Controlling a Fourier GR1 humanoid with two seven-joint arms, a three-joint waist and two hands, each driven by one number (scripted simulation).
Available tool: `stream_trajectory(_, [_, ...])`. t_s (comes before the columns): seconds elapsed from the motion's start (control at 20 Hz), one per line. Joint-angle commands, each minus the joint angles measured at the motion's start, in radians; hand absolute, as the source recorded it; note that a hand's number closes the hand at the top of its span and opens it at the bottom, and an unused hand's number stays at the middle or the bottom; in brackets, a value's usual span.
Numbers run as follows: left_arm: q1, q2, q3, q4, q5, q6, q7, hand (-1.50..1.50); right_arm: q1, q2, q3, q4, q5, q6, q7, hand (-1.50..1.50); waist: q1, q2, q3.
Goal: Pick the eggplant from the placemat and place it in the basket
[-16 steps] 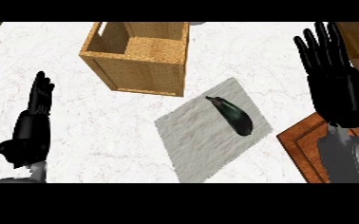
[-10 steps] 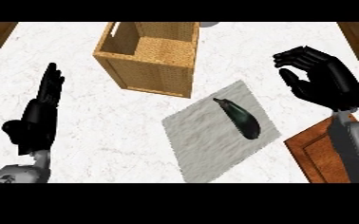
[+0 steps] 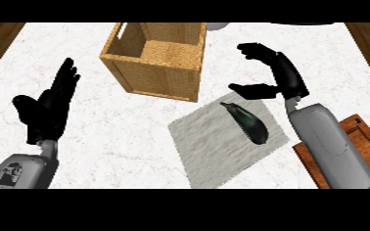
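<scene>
Hovering over the top edge of the placemat (image 3: 230,147), the right hand (image 3: 278,76) has its fingers (image 3: 253,50) and thumb (image 3: 249,90) spread into an open claw, with nothing between them. The eggplant (image 3: 247,122) lies flat on the placemat just below the thumb, apart from it as far as I can tell, its thin stem end pointing up toward the hand. So nothing is done yet: the eggplant is untouched and not lifted. The basket (image 3: 155,61) stands to the left of those fingers, near the placemat's corner, and no eggplant shows inside it. What's left, I'd say, is everything (the drop onto the eggplant, the grasp, the carry across, the release). The left hand (image 3: 49,105) rests out at the left with its fingers straight and up, holding nothing. A wooden board (image 3: 356,127) peeks out behind the right forearm.
</scene>
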Motion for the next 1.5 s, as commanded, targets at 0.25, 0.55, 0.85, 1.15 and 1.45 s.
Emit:
stream_trajectory(0.25, [0.001,0.003,0.017,0.021,0.014,-0.019,0.026,0.00,-0.285,-0.184,0.103,0.044,0.173,0.204,0.478,-1.50,-0.012,-0.017,-0.003])
stream_trajectory(0.55, [-0.006,-0.011,0.020,0.043,0.015,-0.020,0.017,0.00,-0.347,-0.251,0.185,0.073,0.022,0.690,0.623,-1.50,-0.026,-0.018,-0.003])
stream_trajectory(0.85, [-0.012,0.017,0.083,0.071,0.035,-0.076,-0.004,0.00,-0.402,-0.242,0.075,0.076,-0.111,0.859,0.761,-1.50,-0.029,-0.012,0.001])
stream_trajectory(1.15, [0.027,-0.012,0.064,-0.022,-0.026,-0.048,0.047,0.00,-0.272,-0.214,0.008,-0.092,-0.140,0.823,0.851,-1.50,-0.030,-0.014,0.002])
stream_trajectory(1.45, [0.011,-0.023,0.101,0.003,-0.012,-0.103,0.043,0.00,-0.187,-0.115,-0.009,-0.120,-0.035,0.710,0.789,-1.50,-0.026,-0.011,0.002])
